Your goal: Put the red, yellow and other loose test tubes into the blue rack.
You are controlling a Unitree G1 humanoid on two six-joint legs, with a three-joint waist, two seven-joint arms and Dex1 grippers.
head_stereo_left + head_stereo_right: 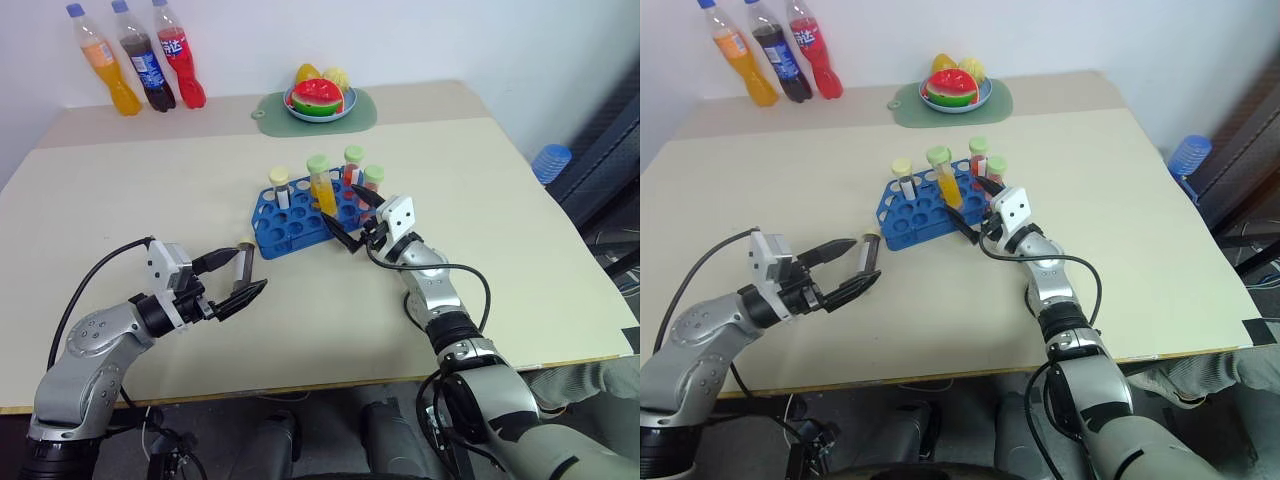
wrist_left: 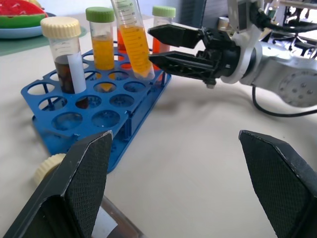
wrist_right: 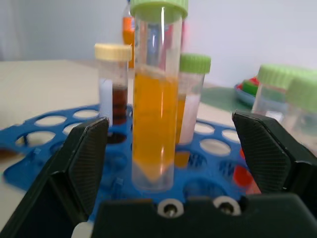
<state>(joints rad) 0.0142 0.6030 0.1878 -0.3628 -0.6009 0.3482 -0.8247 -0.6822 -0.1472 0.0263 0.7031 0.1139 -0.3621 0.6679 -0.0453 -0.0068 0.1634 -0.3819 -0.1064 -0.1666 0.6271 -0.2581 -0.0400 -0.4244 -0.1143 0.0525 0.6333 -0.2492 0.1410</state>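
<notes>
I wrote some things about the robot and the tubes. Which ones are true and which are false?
1. The yellow tube with a green cap stands in the blue rack. True.
2. The right gripper is squeezing that tube. False: its jaws are open, on either side of it.
3. A dark tube lies on the table by the left gripper. True.
4. The three drink bottles stand inside the rack. False: they stand at the table's far edge.
5. The left gripper's jaws are shut. False: open.
</notes>
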